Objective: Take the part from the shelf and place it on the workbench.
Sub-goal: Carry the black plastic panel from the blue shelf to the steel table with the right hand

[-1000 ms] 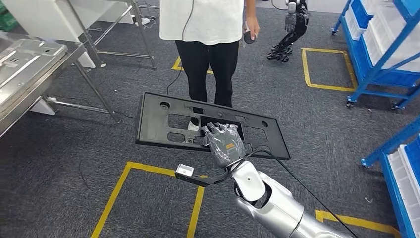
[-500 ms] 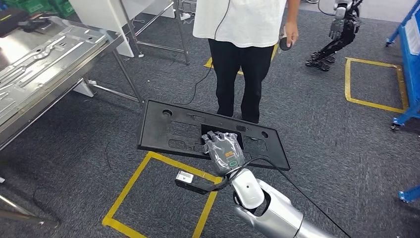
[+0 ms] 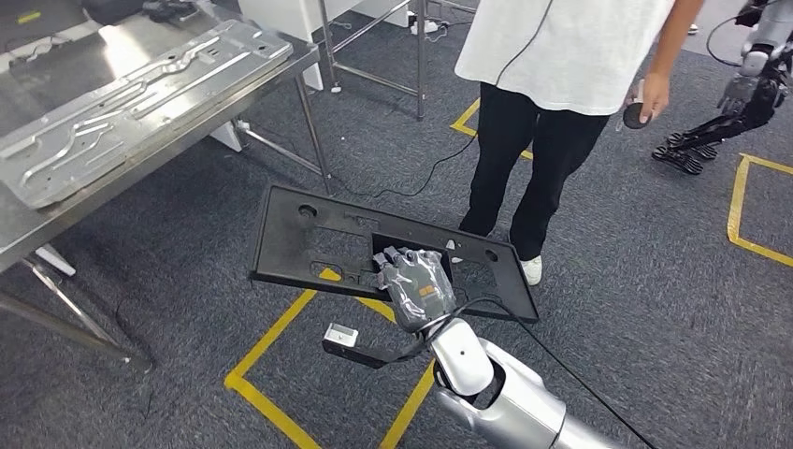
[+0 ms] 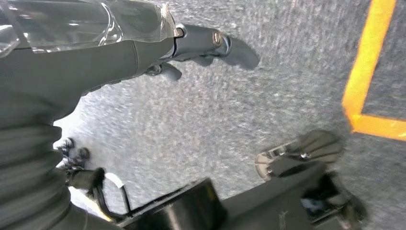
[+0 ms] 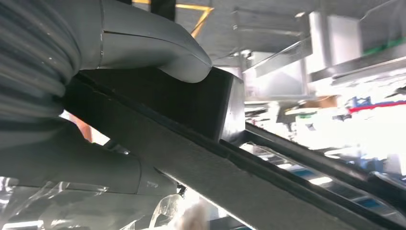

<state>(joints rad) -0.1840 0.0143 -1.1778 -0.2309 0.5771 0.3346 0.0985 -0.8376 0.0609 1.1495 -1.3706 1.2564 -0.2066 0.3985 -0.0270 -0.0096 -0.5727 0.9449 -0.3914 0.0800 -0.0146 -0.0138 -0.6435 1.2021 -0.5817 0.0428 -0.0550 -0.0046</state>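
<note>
Head view: your right hand [image 3: 418, 285] grips the black part [image 3: 309, 243] through a cutout, held level over the floor. The view has swung left; the workbench [image 3: 56, 220] now sits closer. Left hand [image 4: 143, 45] hangs with nothing in it, fingers apart.

The part [image 3: 374, 253] is showing matt black all over, and the right hand [image 3: 418, 285] gripping it is showing dark grey under a clear glossy wrap, with a small orange and green label on its back, while the arm [image 3: 510, 398] behind it is shining silver. The carpet [image 3: 187, 234] is lying speckled dark grey, crossed by yellow tape lines [image 3: 271, 341], and the workbench [image 3: 112, 89] is gleaming in bare silver metal. The person [image 3: 552, 84] is wearing a white top, black trousers and a white shoe, and the left hand [image 4: 143, 48] is appearing dark grey over the same grey carpet.
</note>
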